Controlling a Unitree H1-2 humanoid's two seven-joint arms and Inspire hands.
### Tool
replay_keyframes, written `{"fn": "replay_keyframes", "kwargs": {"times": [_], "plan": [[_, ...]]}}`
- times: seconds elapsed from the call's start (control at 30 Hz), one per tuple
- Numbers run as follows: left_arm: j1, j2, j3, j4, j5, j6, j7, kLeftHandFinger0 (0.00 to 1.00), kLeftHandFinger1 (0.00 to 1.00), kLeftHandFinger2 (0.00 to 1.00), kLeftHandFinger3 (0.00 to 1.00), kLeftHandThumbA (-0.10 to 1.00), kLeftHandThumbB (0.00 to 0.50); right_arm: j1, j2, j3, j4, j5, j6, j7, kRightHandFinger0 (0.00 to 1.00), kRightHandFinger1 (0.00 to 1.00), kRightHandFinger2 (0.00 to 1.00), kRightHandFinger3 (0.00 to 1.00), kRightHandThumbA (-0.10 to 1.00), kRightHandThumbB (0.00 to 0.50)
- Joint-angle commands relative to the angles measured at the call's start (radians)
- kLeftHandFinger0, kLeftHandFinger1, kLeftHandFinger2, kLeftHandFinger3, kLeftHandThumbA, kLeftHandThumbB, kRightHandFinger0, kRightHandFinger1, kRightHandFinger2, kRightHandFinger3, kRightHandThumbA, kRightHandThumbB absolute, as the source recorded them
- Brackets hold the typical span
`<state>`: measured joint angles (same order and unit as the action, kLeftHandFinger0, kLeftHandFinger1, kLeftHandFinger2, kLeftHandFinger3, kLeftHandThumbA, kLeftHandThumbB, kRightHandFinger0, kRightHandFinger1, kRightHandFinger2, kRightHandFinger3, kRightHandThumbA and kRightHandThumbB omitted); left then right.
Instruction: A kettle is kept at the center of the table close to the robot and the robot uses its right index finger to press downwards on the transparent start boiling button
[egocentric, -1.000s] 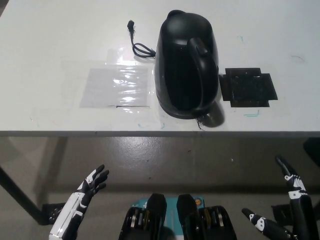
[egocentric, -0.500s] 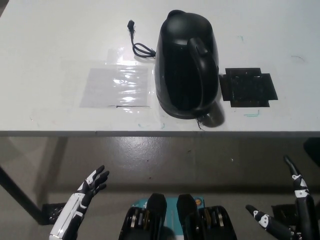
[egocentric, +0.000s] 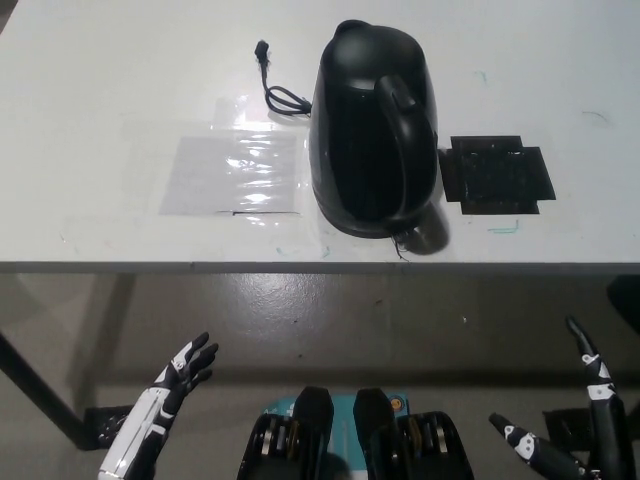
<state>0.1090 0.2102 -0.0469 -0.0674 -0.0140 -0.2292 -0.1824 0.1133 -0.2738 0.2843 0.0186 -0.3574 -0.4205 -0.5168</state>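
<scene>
Right hand (egocentric: 575, 425) at lower right of frame, below table edge, fingers spread, holding nothing. Left hand (egocentric: 170, 385) rests lower left, fingers apart, empty. Black kettle (egocentric: 372, 130) upright at upper centre on white table (egocentric: 100, 90), well apart from both hands.

Single head view, steeply down, table (egocentric: 100, 80) edge

No readable text, label, brand or number is showing anywhere: the black kettle (egocentric: 375, 130), the clear plastic sheet (egocentric: 235, 172) and the black mat (egocentric: 496, 173) are all appearing unmarked.
</scene>
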Motion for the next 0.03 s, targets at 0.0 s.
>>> {"fn": "replay_keyframes", "kwargs": {"times": [0.0], "plan": [[-0.001,0.011,-0.002,-0.008,-0.004,-0.037,-0.013,1.0,1.0,1.0,1.0,1.0,0.379,-0.014,-0.015,0.004,-0.002,0.022,-0.049,-0.022,1.0,1.0,1.0,1.0,1.0,0.304]]}}
